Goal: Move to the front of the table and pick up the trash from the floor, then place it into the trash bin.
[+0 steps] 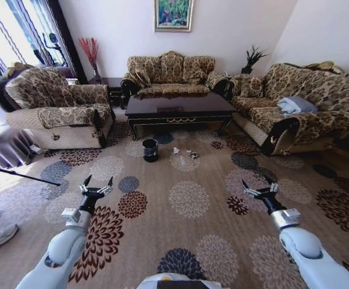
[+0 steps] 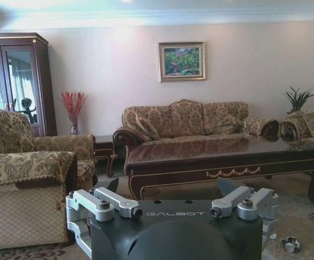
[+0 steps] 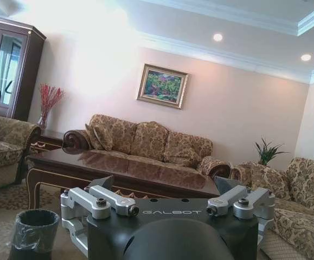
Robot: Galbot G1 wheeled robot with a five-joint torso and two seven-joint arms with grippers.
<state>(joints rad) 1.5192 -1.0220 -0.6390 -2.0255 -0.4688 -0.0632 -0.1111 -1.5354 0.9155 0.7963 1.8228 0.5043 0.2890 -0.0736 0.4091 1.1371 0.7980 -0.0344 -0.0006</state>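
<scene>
Well ahead of my left claw (image 1: 96, 185) and right claw (image 1: 259, 188), both released, the trash (image 1: 185, 154) lies beside the trash bin (image 1: 150, 150), before the table (image 1: 179, 109); I judge I'm approaching, so closing in comes next.

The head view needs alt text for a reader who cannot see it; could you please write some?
Two open end effectors, left and right, hover over a beige floral-medallion carpet, well short of a small black cylindrical trash bin and scattered small litter pieces lying before a long glossy near-black coffee table.
</scene>
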